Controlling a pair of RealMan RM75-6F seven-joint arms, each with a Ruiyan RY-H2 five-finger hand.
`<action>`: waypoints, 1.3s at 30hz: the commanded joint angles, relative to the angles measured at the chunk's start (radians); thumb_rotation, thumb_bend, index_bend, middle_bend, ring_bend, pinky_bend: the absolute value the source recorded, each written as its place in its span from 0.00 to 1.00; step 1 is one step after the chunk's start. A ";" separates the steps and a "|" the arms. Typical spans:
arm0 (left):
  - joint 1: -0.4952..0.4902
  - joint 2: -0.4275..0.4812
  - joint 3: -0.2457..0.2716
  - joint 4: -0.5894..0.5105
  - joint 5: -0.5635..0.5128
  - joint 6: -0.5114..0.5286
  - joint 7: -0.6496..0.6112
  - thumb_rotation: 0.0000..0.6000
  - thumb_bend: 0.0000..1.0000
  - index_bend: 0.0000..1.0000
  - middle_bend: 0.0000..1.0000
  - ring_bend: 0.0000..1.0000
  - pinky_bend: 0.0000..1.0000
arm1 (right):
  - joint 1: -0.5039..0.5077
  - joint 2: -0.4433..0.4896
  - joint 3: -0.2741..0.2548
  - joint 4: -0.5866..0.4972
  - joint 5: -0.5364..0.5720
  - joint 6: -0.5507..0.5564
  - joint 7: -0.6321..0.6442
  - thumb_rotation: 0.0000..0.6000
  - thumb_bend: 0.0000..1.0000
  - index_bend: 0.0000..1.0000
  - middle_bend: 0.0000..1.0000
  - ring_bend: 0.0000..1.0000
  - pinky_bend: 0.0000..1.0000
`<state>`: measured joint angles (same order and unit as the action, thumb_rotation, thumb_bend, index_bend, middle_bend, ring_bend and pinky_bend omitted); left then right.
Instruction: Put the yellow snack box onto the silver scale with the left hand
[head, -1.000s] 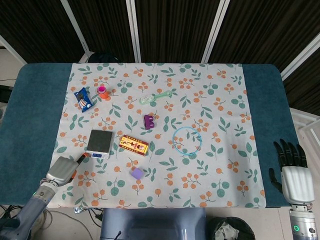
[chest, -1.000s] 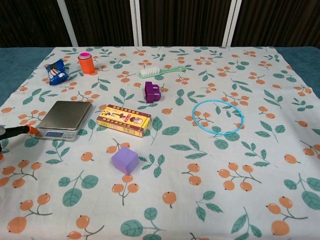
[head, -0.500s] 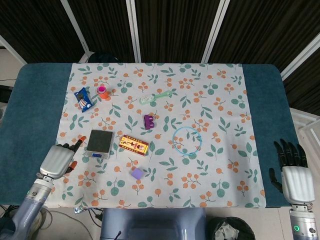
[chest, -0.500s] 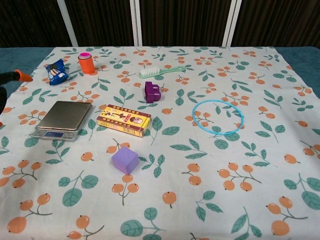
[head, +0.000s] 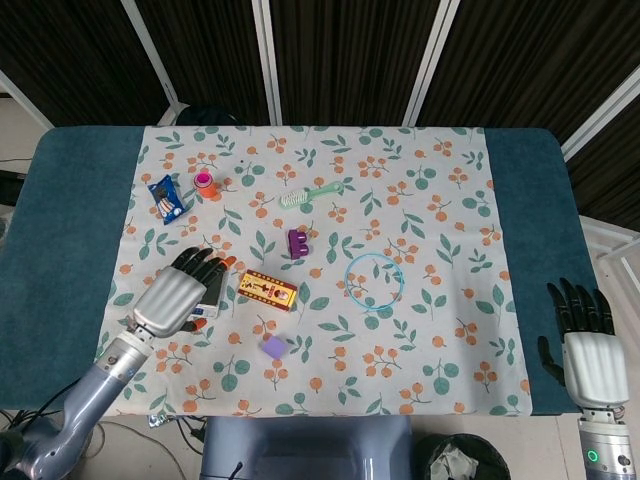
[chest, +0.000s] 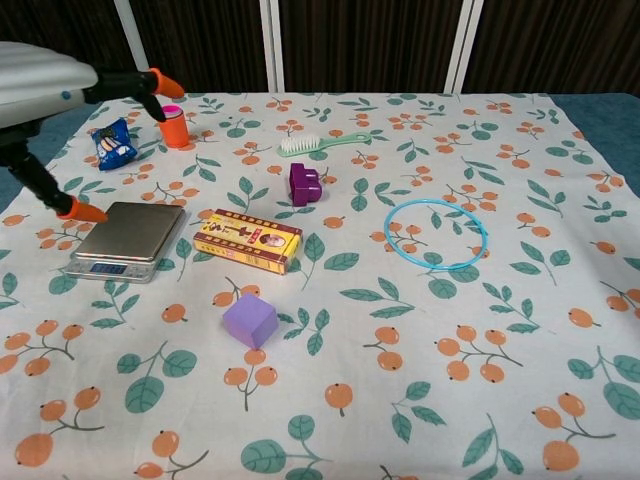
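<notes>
The yellow snack box (head: 268, 289) (chest: 248, 240) lies flat near the middle of the flowered cloth. Just to its left sits the silver scale (chest: 130, 239), mostly hidden under my hand in the head view. My left hand (head: 180, 293) (chest: 50, 95) hovers above the scale with fingers spread and nothing in it, its orange fingertips (head: 226, 263) pointing toward the box. My right hand (head: 582, 345) rests open at the table's right edge, far from both, and does not show in the chest view.
A purple cube (chest: 249, 319) lies in front of the box, a purple toy (chest: 305, 183) behind it. A blue ring (chest: 436, 233) lies to the right. A green brush (chest: 322, 142), a pink-capped orange bottle (chest: 172, 126) and a blue packet (chest: 111, 144) sit at the back.
My left hand has risen from the table's left front edge and moved right, now above the scale. The right hand and all objects stay put.
</notes>
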<state>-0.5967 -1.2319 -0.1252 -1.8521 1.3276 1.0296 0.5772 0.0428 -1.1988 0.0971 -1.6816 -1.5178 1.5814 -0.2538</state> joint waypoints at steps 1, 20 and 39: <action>-0.103 -0.013 -0.057 -0.027 -0.173 -0.102 0.147 1.00 0.03 0.06 0.21 0.12 0.15 | 0.000 0.000 0.001 0.000 0.000 0.001 0.000 1.00 0.51 0.03 0.07 0.06 0.03; -0.348 -0.255 -0.056 0.083 -0.766 0.007 0.503 1.00 0.03 0.13 0.24 0.14 0.19 | 0.002 -0.002 0.002 0.003 0.003 -0.003 -0.001 1.00 0.51 0.03 0.07 0.06 0.03; -0.412 -0.406 -0.030 0.253 -0.775 0.019 0.470 1.00 0.10 0.25 0.29 0.16 0.23 | 0.002 0.002 0.002 0.006 0.006 -0.006 0.007 1.00 0.51 0.03 0.07 0.06 0.03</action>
<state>-1.0064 -1.6325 -0.1612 -1.6078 0.5460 1.0529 1.0523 0.0452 -1.1967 0.0990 -1.6753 -1.5116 1.5756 -0.2467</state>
